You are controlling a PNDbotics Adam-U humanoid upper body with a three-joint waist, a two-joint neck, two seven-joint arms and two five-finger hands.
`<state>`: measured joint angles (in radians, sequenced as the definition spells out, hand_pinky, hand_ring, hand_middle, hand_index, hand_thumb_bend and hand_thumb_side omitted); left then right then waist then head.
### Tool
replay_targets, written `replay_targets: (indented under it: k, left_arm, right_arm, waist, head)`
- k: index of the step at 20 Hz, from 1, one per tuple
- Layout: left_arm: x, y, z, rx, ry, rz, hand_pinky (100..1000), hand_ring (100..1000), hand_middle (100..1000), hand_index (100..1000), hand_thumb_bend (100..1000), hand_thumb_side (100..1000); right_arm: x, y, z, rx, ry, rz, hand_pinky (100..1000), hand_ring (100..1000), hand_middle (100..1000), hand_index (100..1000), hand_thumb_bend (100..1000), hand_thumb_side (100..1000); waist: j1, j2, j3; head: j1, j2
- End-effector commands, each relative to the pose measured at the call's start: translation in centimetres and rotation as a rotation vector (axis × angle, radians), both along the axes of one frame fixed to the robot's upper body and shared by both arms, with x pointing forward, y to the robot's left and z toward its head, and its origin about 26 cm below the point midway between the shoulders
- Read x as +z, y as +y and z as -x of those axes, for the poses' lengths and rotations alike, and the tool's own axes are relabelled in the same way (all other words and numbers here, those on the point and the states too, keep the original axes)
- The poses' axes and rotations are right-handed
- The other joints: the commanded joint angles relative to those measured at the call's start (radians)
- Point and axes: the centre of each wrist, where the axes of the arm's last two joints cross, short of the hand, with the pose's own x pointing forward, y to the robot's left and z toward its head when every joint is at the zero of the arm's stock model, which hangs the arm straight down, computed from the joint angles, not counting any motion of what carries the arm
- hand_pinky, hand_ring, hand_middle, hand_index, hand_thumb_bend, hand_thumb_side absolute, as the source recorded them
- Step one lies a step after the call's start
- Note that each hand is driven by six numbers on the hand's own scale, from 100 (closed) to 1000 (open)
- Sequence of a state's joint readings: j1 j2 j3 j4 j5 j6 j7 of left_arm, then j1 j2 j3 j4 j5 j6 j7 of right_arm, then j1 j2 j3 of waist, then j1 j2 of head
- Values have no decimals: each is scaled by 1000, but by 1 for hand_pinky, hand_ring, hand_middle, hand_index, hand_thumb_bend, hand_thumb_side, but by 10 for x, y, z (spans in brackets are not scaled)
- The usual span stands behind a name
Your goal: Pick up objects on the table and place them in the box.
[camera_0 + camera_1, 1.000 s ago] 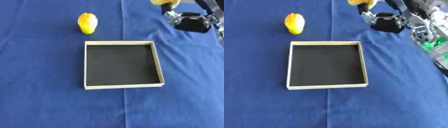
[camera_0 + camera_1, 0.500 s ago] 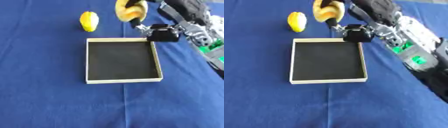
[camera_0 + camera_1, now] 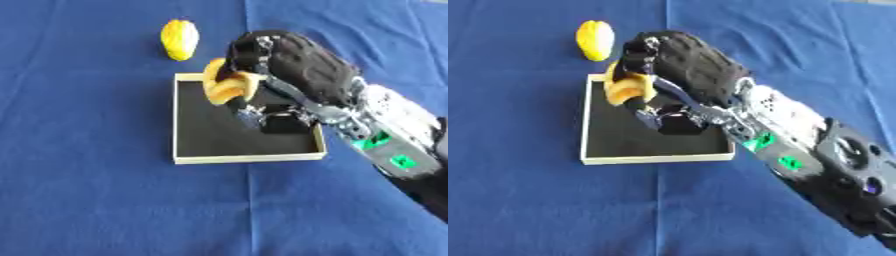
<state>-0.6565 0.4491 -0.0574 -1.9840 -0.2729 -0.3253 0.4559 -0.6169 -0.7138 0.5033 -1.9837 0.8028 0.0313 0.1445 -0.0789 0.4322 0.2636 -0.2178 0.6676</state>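
My right hand (image 3: 289, 60) reaches in from the lower right and hovers over the far part of the box (image 3: 188, 159), a shallow cream-rimmed tray with a black floor. Its fingers are curled round an orange-yellow bread-like object (image 3: 226, 86), held above the box's far left area. A yellow lemon-shaped fruit (image 3: 179, 39) lies on the blue cloth just beyond the box's far left corner, apart from the hand. My left hand shows in no view.
A blue cloth (image 3: 79, 150) covers the whole table, with a fold line running down the middle. My right forearm (image 3: 798, 145), silver with green markings, crosses the box's right rim and lower right of the view.
My right hand has swung in from the far right to over the box, carrying the orange-yellow object with it. The yellow fruit has stayed put.
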Motion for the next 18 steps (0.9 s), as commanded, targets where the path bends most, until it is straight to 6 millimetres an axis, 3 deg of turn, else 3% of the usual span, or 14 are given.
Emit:
replay_targets:
  k: [1, 6, 7, 10, 11, 12, 13, 14, 15, 17, 18]
  left_arm:
    - [5, 3, 4, -1, -13, -14, 859, 914, 746, 765, 100, 595]
    - [2, 3, 4, -3, 4, -15, 858, 916, 747, 763, 100, 595]
    - [2, 3, 4, -3, 8, -15, 858, 918, 747, 762, 100, 594]
    - [0, 3, 4, -4, 18, -14, 857, 919, 747, 761, 100, 594]
    - [-1, 3, 4, -5, 21, -14, 857, 920, 747, 760, 100, 594]
    - [-2, 3, 4, -5, 24, -14, 857, 920, 747, 759, 100, 594]
    - [-2, 3, 3, -7, 28, -14, 856, 921, 747, 759, 100, 594]
    - [-3, 4, 3, -7, 31, -13, 856, 922, 747, 759, 100, 593]
    - [-3, 4, 3, -7, 34, -13, 856, 922, 747, 758, 100, 594]
    - [-4, 4, 3, -8, 37, -13, 856, 922, 747, 758, 100, 593]
    - [-4, 3, 3, -9, 39, -13, 856, 922, 747, 758, 100, 593]
  right_arm:
    - [-3, 3, 5, -6, -10, 40, 724, 767, 524, 677, 100, 100]
    - [-10, 1, 6, -24, -6, 62, 755, 825, 622, 752, 100, 100]
    - [-11, 1, 6, -30, -9, 67, 770, 858, 696, 794, 100, 100]
    - [-13, -2, 6, -56, -15, 106, 827, 944, 837, 867, 254, 100]
    - [-14, -2, 6, -66, -20, 126, 845, 962, 861, 873, 279, 163]
    - [-14, -3, 6, -73, -27, 143, 869, 994, 899, 894, 289, 346]
    - [-15, -3, 6, -76, -32, 156, 879, 1000, 913, 899, 254, 445]
    - [-15, -3, 6, -76, -40, 165, 893, 1000, 928, 914, 138, 766]
    - [-15, -3, 6, -75, -53, 167, 896, 1000, 931, 916, 124, 894]
    - [-15, -3, 6, -66, -73, 160, 900, 1000, 936, 919, 107, 1000]
    - [-14, -4, 6, -61, -81, 151, 900, 1000, 935, 918, 124, 1000]
  waist:
    - [9, -18, -4]
    - [11, -18, -9]
    - [12, -18, -10]
    - [15, -18, -13]
    - [16, -17, -14]
    - [16, -17, -15]
    - [17, -17, -15]
    - [18, -16, -16]
    - [19, -16, -17]
    - [20, -15, -19]
    - [21, -15, -19]
  head:
    - [4, -1]
    - [6, -3]
    - [6, -4]
    - [5, -4]
    - [5, -4]
    - [5, -4]
    - [5, -4]
    - [5, -3]
    - [5, -3]
    - [5, -1]
    - [6, 0]
